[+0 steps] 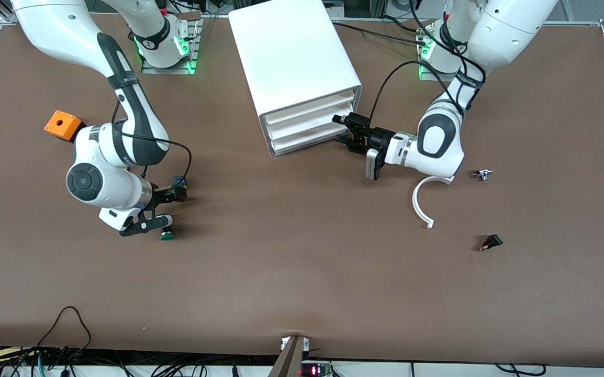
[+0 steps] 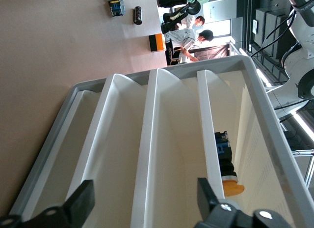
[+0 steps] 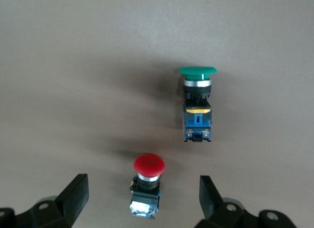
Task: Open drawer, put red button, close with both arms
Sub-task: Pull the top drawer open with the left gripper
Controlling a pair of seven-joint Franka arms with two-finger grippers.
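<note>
The white cabinet (image 1: 291, 52) stands at the robots' edge of the table, its three drawers pushed in. My left gripper (image 1: 340, 129) is in front of the drawer (image 1: 310, 124), the middle one. In the left wrist view the left gripper (image 2: 144, 203) is open, its fingers (image 2: 81, 203) straddling the drawer's front lip (image 2: 147, 154) without touching it. The red button (image 3: 147, 184) lies on the table under my right gripper (image 3: 143, 196), which is open with one finger on each side and nothing held. In the front view the right gripper (image 1: 171, 207) hangs near the right arm's end.
A green button (image 3: 197, 105) lies beside the red one, its cap (image 1: 166, 235) showing by the right gripper. An orange-capped button (image 2: 228, 174) sits in the top drawer. Toward the left arm's end lie a white curved piece (image 1: 421, 207) and two small parts (image 1: 482, 174), (image 1: 490, 242). An orange box (image 1: 63, 124) stands near the right arm.
</note>
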